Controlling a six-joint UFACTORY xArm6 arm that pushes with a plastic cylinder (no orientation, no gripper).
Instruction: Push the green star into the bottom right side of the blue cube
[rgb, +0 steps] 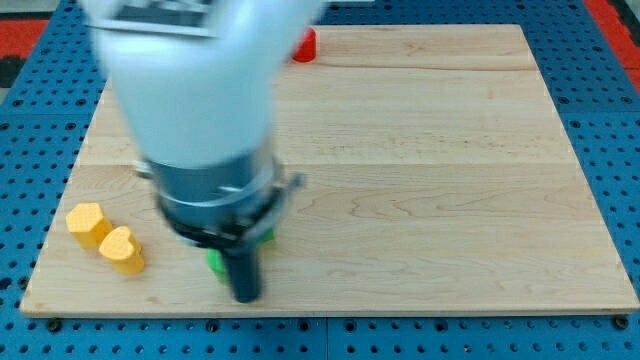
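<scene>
at the view's left, near the bottom, two yellow blocks (87, 223) (122, 250) sit touching on the bench (430, 180). next comes our arm (200, 110); my tip (246, 297) is just beside a green block (215, 261), mostly hidden, shape unclear. we have no pincer. a red block (305, 45) lies at the top.

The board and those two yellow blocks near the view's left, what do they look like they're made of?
The board looks like pale, unvarnished or matte wood: grain streaks and a seam between planks show along its top. The two yellow blocks have flat, even colour with no grain, so painted wood or plastic; the blur leaves that open. One seems heart-shaped. My tip stands to their right, apart from them.
</scene>
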